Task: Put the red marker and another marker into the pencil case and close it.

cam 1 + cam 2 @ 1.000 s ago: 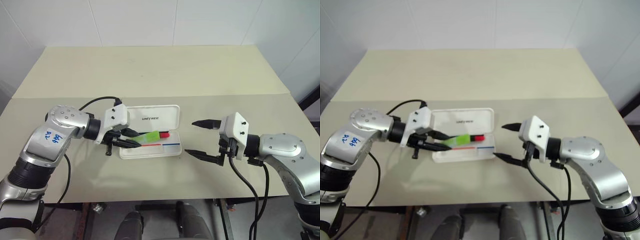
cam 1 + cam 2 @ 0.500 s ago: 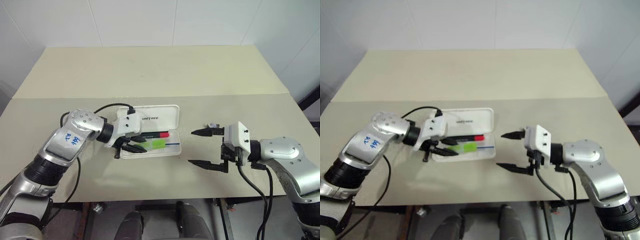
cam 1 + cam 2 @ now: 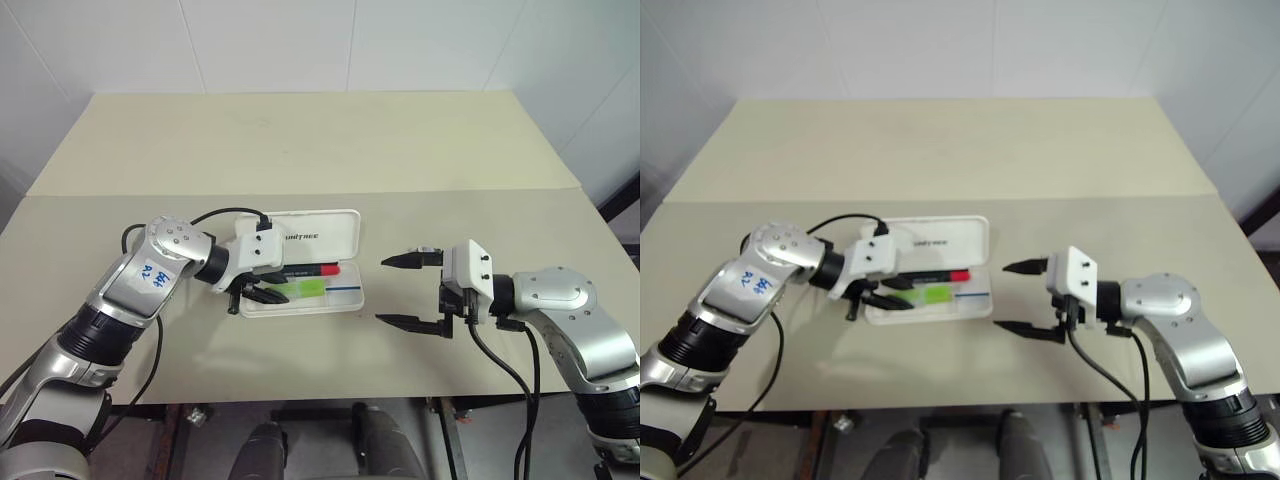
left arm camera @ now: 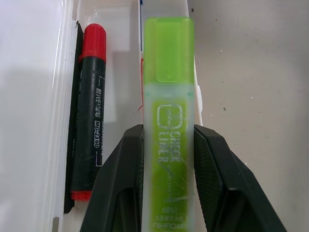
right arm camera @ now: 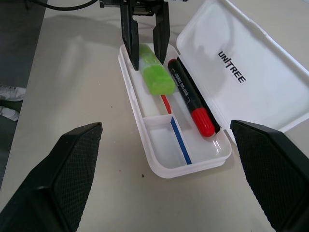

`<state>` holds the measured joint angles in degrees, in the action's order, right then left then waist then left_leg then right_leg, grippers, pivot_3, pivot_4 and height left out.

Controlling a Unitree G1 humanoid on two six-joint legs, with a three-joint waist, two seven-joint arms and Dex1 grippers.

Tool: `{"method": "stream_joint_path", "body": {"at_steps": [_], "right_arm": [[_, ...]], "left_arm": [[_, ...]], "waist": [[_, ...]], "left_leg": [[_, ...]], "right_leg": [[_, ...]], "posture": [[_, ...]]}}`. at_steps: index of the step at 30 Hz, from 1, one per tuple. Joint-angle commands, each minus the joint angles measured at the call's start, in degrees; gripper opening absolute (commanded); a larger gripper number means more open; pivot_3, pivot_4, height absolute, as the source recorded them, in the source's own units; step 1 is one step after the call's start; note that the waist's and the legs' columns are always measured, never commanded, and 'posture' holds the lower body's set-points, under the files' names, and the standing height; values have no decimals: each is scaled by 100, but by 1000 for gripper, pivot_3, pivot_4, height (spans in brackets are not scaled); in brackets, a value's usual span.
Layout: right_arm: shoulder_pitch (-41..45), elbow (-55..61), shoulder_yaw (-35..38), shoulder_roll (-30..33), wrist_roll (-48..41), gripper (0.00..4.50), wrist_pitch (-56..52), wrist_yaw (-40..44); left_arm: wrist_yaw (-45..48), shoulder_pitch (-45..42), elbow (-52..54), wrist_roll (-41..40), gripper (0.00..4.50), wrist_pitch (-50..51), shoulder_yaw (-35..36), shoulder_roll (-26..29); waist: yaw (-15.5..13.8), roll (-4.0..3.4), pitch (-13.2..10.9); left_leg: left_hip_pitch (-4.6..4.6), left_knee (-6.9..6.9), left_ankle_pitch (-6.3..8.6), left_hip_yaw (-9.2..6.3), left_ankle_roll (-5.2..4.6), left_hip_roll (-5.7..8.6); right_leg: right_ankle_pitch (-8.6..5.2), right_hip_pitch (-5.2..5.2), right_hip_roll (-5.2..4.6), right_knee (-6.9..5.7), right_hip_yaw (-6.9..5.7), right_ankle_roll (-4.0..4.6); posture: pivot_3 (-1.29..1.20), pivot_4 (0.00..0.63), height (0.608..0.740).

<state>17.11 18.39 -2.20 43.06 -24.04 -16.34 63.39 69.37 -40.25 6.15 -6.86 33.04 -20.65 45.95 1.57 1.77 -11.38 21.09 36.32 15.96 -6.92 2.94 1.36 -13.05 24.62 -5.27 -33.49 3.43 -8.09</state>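
The white pencil case [image 3: 347,305] lies open on the table, its lid [image 5: 241,63] with dark lettering folded back flat. The red marker [image 3: 318,269] rests in the tray along the hinge side. My left gripper [image 3: 268,285] is shut on the rear end of another marker, the light-green one [image 4: 169,121]. That marker lies low in the tray's front half, beside the red marker [image 4: 91,111] and over the red line. My right gripper [image 3: 383,291] is open and holds nothing, a short way right of the case and pointing at it.
The beige table [image 3: 300,150] stretches far behind the case, with a seam across it just beyond the lid. A black cable [image 3: 215,215] loops from my left wrist beside the lid. The table's front edge [image 3: 320,400] runs close below the case.
My left gripper has carried the green marker down from above the case into the front of the tray. The right gripper has stayed open and in almost the same place.
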Motion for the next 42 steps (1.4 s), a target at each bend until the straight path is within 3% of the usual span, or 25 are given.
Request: {"method": "stream_joint_path", "body": {"at_steps": [1,14,25,33,42], "right_arm": [[-3,182,28,-31,-18,4500,41,-62],[1,207,31,-64,48,4500,2,-160],[8,207,65,-37,65,4500,-17,-201],[69,103,5,-88,185,4500,32,-258],[236,14,-173,-296,365,4500,74,-391]], "left_arm": [[31,-85,73,56,1086,-48,57,19],[-54,-45,-1,269,1086,-54,-64,-150],[-62,-85,-27,399,4484,-73,-85,-217],[-166,-93,-1,399,4484,-71,5,-285],[-826,-243,-74,412,4484,-14,109,-992]], "waist": [[5,0,0],[1,0,0],[0,0,0],[0,0,0],[0,0,0]], "left_leg": [[-1,0,0,0,0,0],[-1,7,0,0,0,0],[-1,7,0,0,0,0],[-1,7,0,0,0,0],[0,13,0,0,1,1]], "right_leg": [[0,0,0,-1,0,0],[0,-1,0,-6,0,0],[0,-1,0,-6,0,0],[0,-1,0,-7,0,0],[2,-2,-1,-7,1,-3]], "posture": [[0,150,740],[0,150,740],[0,150,740],[0,150,740],[0,150,740]]}}
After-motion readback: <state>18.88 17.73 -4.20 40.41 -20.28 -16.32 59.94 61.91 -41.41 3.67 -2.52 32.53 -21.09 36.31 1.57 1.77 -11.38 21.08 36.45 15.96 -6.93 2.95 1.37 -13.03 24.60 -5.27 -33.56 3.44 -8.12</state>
